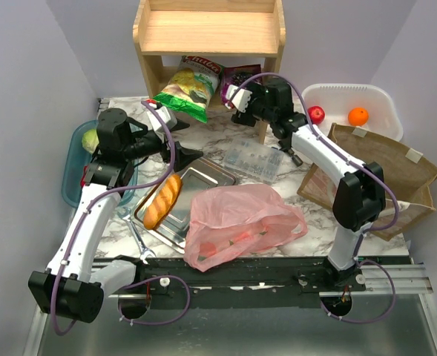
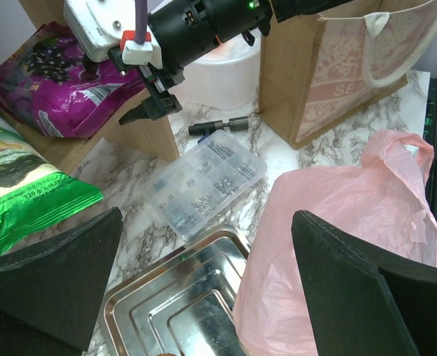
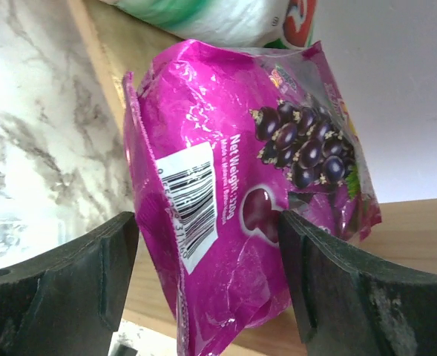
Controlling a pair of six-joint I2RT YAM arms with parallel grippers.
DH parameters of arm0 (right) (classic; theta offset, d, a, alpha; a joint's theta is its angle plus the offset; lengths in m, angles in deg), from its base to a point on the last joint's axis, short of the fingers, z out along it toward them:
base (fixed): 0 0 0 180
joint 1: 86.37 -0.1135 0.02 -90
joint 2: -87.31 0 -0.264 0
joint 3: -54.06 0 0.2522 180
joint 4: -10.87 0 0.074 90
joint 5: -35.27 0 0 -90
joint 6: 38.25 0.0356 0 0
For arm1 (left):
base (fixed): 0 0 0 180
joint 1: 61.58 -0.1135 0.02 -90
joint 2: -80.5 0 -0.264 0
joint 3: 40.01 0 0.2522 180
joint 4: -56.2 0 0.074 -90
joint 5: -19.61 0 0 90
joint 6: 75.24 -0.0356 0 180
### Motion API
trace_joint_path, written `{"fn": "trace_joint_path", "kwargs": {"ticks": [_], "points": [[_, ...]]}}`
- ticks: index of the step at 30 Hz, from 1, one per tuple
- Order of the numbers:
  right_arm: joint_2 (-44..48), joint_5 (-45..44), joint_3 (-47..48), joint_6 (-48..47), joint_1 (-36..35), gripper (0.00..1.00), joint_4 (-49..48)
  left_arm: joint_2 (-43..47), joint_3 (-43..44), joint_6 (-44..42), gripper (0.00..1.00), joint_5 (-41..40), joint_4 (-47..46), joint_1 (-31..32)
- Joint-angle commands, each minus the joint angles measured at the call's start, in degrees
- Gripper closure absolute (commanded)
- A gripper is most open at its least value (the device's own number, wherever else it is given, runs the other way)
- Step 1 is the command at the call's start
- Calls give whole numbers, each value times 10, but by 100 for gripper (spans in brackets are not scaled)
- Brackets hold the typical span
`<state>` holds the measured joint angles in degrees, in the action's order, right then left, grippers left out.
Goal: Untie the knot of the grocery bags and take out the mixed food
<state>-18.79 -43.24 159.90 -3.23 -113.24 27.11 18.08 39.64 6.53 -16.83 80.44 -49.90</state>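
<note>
The pink grocery bag (image 1: 240,222) (image 2: 337,245) lies crumpled at the table's front, with reddish items showing through it. Its handle loop (image 2: 405,152) lies loose, and the knot is out of view. My right gripper (image 1: 237,100) (image 3: 207,237) is at the wooden shelf, open, with the purple snack packet (image 3: 233,193) (image 2: 62,81) standing between its fingers. A yellow-green crisp packet (image 1: 185,93) leans beside it. My left gripper (image 1: 185,156) (image 2: 207,222) hangs open and empty above the steel tray (image 2: 166,297), left of the bag.
A bread loaf (image 1: 162,200) lies across the tray's left rim. A clear parts box (image 1: 255,159) sits behind the bag. At the right are a brown paper bag (image 1: 381,170) and a white tub (image 1: 352,96) with an orange and a red fruit. A blue tub (image 1: 73,174) holds a cabbage.
</note>
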Motion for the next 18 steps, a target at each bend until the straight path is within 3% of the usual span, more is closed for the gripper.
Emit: {"fn": "trace_joint_path", "kwargs": {"ticks": [1, 3, 6, 11, 18], "points": [[28, 40, 34, 42, 2, 18, 96, -13, 21, 16, 1, 30, -9, -3], [34, 48, 35, 57, 3, 20, 103, -14, 21, 18, 1, 33, -8, -3], [42, 55, 39, 76, 2, 32, 104, -14, 20, 20, 2, 42, -5, -3], [43, 52, 47, 86, 3, 37, 108, -14, 18, 22, 1, 49, -2, -3], [-20, 10, 104, 80, 13, 61, 91, -17, 27, 10, 2, 56, 19, -3]]}}
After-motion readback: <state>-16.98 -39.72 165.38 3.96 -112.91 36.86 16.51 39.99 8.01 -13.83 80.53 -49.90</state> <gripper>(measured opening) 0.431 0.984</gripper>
